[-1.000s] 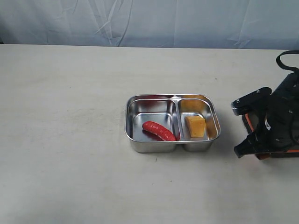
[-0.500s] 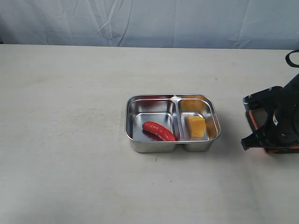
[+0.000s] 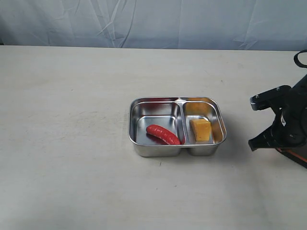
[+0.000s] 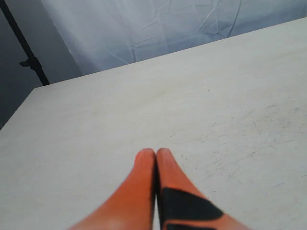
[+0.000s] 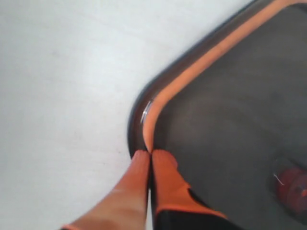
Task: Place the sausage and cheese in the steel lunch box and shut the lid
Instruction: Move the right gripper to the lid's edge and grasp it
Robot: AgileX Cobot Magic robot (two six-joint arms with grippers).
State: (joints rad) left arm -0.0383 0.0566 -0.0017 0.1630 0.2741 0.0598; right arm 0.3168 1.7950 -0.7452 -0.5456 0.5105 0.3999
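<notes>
The steel lunch box point(image 3: 131, 125) stands open at the middle of the table. The red sausage point(image 3: 163, 134) lies in its larger left compartment, and the yellow cheese point(image 3: 200, 129) sits in the smaller right one. The lid point(image 5: 225, 110) lies at the table's right edge, orange seal point(image 5: 201, 61) facing up and the valve tab point(image 5: 291, 188) near its middle. My right gripper point(image 5: 151, 152) is shut on the lid's rim at a rounded corner, one finger outside and one inside. In the exterior view the right arm point(image 3: 287, 122) hides most of the lid point(image 3: 293, 153). Over bare table, my left gripper point(image 4: 156, 152) is shut on nothing.
A pale blue cloth backdrop point(image 3: 153, 21) hangs behind the table's far edge. The beige tabletop point(image 3: 67, 143) stretches bare to the left of the box. A dark stand pole point(image 4: 24, 50) rises beyond the table's corner in the left wrist view.
The right arm has shifted to the right, toward the table's edge, and its jaws have gone from open to shut on the lid's rim. The box, sausage and cheese stayed put.
</notes>
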